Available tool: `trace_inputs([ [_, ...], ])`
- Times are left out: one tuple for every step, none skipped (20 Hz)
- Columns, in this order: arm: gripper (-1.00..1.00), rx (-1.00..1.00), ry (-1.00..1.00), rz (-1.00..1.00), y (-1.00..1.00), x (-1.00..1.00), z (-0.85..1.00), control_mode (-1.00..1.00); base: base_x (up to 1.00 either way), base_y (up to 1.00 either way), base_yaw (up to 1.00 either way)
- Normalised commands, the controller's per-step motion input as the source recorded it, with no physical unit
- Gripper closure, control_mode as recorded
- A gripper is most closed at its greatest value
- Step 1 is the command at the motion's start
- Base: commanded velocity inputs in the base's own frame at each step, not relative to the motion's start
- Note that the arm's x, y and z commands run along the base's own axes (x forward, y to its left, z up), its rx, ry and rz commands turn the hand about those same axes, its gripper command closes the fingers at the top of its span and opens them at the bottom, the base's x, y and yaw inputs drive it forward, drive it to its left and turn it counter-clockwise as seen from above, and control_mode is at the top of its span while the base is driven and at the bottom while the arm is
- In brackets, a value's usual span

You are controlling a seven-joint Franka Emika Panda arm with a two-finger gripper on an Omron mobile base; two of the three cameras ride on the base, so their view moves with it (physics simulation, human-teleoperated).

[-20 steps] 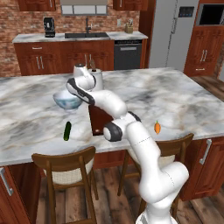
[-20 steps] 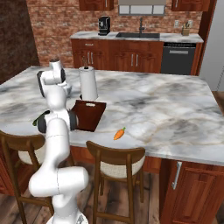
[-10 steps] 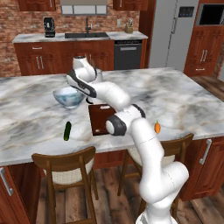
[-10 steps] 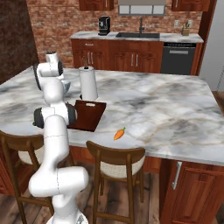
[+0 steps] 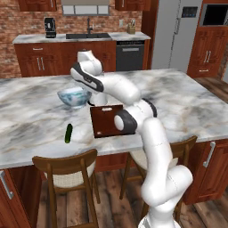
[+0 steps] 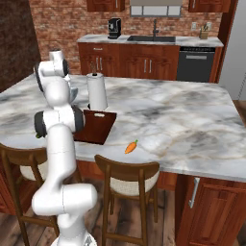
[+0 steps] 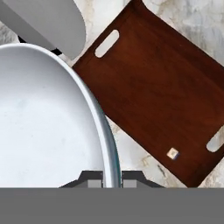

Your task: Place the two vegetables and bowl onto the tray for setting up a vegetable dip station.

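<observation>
**Bowl carried toward the tray, rim pinched in the gripper**

Since a second ago the arm has swung the bowl away from the far-left part of the island and brought it closer to the tray; the base views themselves have not shifted.

The marble island (image 5: 35, 120) carries everything. On it, in the left base view, the tray (image 5: 106, 120) lies flat near the front edge, with the paper towel roll (image 6: 97, 91) standing just behind it at about 12 o'clock. The bowl (image 5: 74, 96) hangs at roughly 10 o'clock from the tray, near it but not yet over it.

In the hand view the gripper (image 7: 112, 178) is clamped tight on the bowl's rim, one fingertip on either side of the thin wall. There the tray (image 7: 162, 92) lies at about 2 o'clock from the fingertips, its long axis running from 11 o'clock to 5 o'clock, a slot handle at each short end.

So the carry appears to need a further shift toward 2 o'clock in that view before lowering.

The cucumber (image 5: 68, 133) rests on the marble at about 9 o'clock from the tray, near it. The carrot (image 6: 130, 147) lies on the tray's other side, near the front edge. Both are untouched and off the tray.
</observation>
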Motion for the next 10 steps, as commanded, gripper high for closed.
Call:
trace_inputs([
  [1.0,0.0,0.0,0.0,-0.36,-0.45,0.26,-1.0,0.0,0.0,0.0],
  [1.0,0.0,0.0,0.0,-0.36,-0.44,0.24,-1.0,0.0,0.0,0.0],
  [1.0,0.0,0.0,0.0,-0.37,-0.44,0.23,-1.0,0.0,0.0,0.0],
  [1.0,0.0,0.0,0.0,-0.37,-0.46,0.2,-1.0,0.0,0.0,0.0],
  [1.0,0.0,0.0,0.0,-0.38,-0.48,0.18,-1.0,0.0,0.0,0.0],
  [1.0,0.0,0.0,0.0,-0.37,-0.48,0.15,-1.0,0.0,0.0,0.0],
  [1.0,0.0,0.0,0.0,-0.37,-0.48,0.12,-1.0,0.0,0.0,0.0],
  [1.0,0.01,0.0,0.0,-0.37,-0.51,0.1,-1.0,0.0,0.0,0.0],
  [1.0,0.02,0.0,0.0,-0.36,-0.47,0.06,-1.0,0.0,0.0,0.0],
  [1.0,0.03,-0.02,0.0,-0.36,-0.47,0.04,-1.0,0.0,0.0,0.0],
])
